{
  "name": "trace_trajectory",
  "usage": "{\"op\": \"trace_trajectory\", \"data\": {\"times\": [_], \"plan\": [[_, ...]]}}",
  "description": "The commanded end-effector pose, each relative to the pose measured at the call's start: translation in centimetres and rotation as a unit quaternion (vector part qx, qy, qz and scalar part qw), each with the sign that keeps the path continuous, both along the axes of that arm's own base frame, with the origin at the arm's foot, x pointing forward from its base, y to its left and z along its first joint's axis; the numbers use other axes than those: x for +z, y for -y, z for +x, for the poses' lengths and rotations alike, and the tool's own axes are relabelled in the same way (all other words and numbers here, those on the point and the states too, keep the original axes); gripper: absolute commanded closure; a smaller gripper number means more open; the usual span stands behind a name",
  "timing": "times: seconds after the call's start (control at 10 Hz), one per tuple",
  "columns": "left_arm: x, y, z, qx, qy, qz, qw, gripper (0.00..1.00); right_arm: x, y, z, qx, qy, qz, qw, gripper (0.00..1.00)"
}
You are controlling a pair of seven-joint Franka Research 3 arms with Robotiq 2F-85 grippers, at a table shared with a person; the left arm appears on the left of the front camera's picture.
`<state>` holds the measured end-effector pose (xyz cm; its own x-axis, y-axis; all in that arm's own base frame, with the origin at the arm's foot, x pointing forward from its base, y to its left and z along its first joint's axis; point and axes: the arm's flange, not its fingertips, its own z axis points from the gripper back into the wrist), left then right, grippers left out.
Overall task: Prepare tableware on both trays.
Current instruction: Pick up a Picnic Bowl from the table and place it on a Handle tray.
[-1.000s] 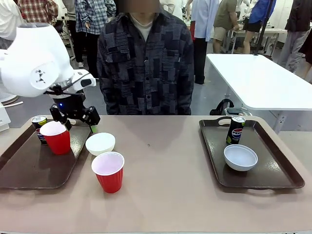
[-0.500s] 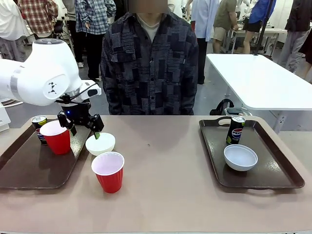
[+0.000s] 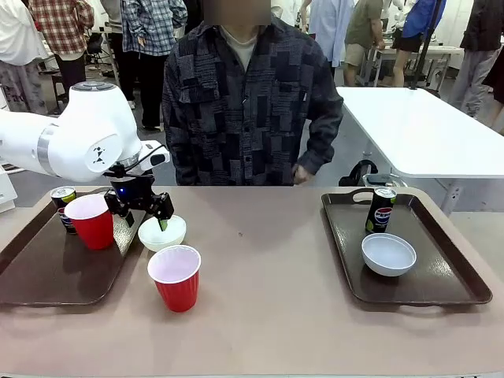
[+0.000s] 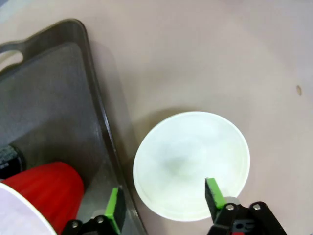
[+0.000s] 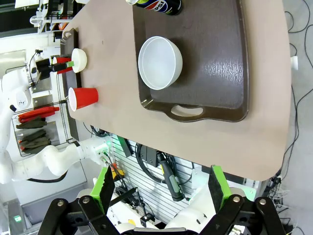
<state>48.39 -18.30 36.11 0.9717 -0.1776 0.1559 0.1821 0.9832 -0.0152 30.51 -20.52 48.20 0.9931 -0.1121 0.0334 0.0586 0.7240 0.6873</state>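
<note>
My left gripper (image 3: 146, 216) is open and low over the near-left rim of a white bowl (image 3: 162, 233) that sits on the table just right of the left tray (image 3: 47, 276). In the left wrist view one green pad (image 4: 213, 192) is over the inside of the bowl (image 4: 190, 161) and the other pad (image 4: 115, 209) is by the tray's rim (image 4: 100, 117). A red cup (image 3: 93, 220) and a Pepsi can (image 3: 61, 201) stand on that tray. A second red cup (image 3: 175, 277) stands on the table. The right tray (image 3: 441, 293) holds a can (image 3: 381, 209) and a bowl (image 3: 388, 253). My right gripper (image 5: 161, 188) hangs open, beyond the table's edge, away from the right tray (image 5: 215, 58).
A person (image 3: 244, 102) in a dark patterned shirt stands at the far edge of the table, one hand (image 3: 300, 173) near it. The bare tabletop (image 3: 268, 260) stretches between the two trays. A white table (image 3: 417, 126) stands behind on the right.
My left arm has swung right and down, from above the red cup on the left tray to the white bowl beside it. The person's arm has moved from the side, the hand now near the table edge.
</note>
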Motion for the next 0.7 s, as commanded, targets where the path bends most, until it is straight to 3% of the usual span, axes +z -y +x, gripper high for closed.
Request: {"op": "trace_trajectory", "data": {"times": [0.0,0.6], "plan": [[-0.8,0.9,0.5,0.022,0.01,0.024,0.999,0.28,0.1,0.0,0.0,-0.004,0.002,0.006,1.0,0.0],[-2.4,1.1,0.4,0.018,-0.001,0.045,0.999,0.79,0.1,0.0,0.0,-0.004,0.002,0.006,1.0,0.0]]}}
